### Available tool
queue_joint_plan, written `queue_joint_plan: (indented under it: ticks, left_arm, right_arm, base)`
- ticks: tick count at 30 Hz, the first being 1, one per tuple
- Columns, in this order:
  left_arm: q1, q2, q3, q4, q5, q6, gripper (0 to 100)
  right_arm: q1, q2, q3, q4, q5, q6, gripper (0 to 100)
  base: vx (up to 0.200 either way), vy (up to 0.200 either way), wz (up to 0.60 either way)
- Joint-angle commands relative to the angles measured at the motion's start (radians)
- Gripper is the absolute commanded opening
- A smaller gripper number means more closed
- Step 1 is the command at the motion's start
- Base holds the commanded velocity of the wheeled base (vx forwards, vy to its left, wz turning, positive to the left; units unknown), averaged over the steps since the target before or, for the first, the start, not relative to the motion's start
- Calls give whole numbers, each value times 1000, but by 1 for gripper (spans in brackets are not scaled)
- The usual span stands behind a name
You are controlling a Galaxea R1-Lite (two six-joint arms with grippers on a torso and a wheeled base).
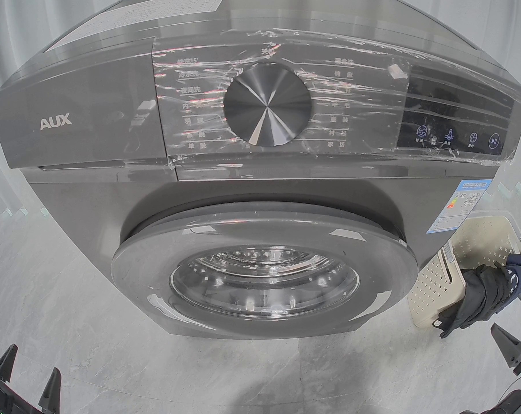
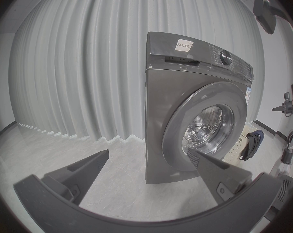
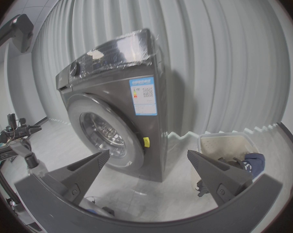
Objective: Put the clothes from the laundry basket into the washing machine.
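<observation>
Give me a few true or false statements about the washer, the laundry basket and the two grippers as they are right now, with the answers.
1. The door of the washing machine stands open. False: it is shut.
2. Dark clothes hang over the rim of the laundry basket. True.
3. The laundry basket stands on the robot's left of the washing machine. False: it stands on the right.
4. The right gripper holds a garment. False: its jaws are open and empty.
5. The left gripper has its jaws open. True.
</observation>
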State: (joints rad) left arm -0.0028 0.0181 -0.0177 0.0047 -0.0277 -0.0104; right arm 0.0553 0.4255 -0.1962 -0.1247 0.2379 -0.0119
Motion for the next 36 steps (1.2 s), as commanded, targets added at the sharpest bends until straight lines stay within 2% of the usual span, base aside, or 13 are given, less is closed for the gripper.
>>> queue_joint_plan:
  ticks: [1, 3, 4, 6, 13, 18, 27, 36]
  left_arm:
    - [0, -17, 16, 0, 0, -2, 100]
    - [0, -17, 16, 0, 0, -2, 100]
    - [0, -17, 16, 0, 0, -2, 100]
    - [0, -17, 16, 0, 0, -2, 100]
    - [0, -17, 16, 0, 0, -2, 100]
    - [0, -17, 16, 0, 0, -2, 100]
    - [0, -18, 16, 0, 0, -2, 100]
    - [0, -17, 16, 0, 0, -2, 100]
  right_arm:
    - [110, 358, -14, -116, 44, -63, 100]
    - [136, 452, -34, -139, 47, -85, 100]
    - [173, 501, -45, -171, 46, -77, 100]
    - [202, 558, -54, -217, 44, -68, 100]
    - [219, 792, -66, -418, 40, -56, 100]
    - [230, 875, -88, -474, 41, -53, 100]
    - [324, 1023, -134, -592, 38, -53, 100]
    - [368, 1075, -141, -642, 37, -51, 100]
  base:
    - [0, 0, 0]
    - [0, 0, 0]
    - [0, 0, 0]
    - [0, 0, 0]
    - [0, 0, 0]
    - [0, 0, 0]
    - [0, 0, 0]
    - [0, 0, 0]
